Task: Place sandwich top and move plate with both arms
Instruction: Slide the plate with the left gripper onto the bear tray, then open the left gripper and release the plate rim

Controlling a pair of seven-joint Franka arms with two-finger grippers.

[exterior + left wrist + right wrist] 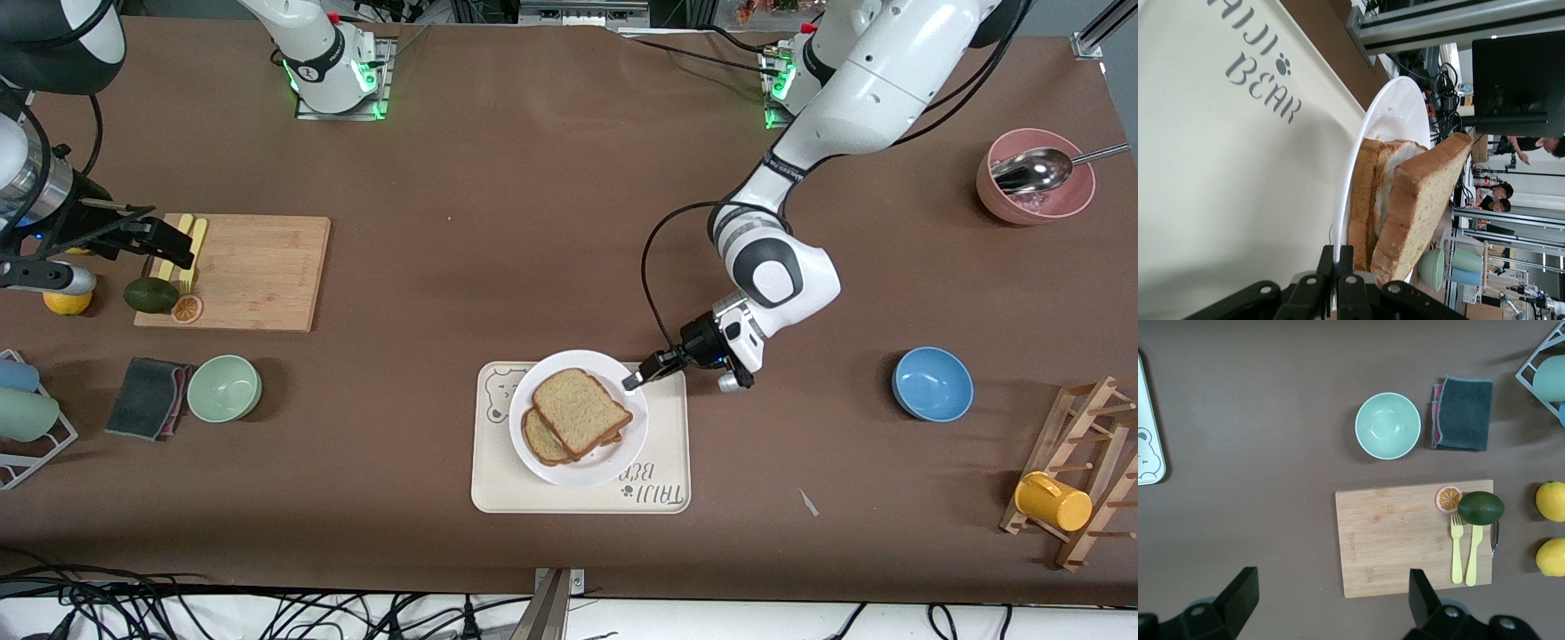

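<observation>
white plate rim pinched by left pincer, right pincer spread over cutting board

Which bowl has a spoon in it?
The pink bowl, at the left arm's end of the table. A metal spoon lies in it. The blue bowl and green bowl hold nothing.
</observation>
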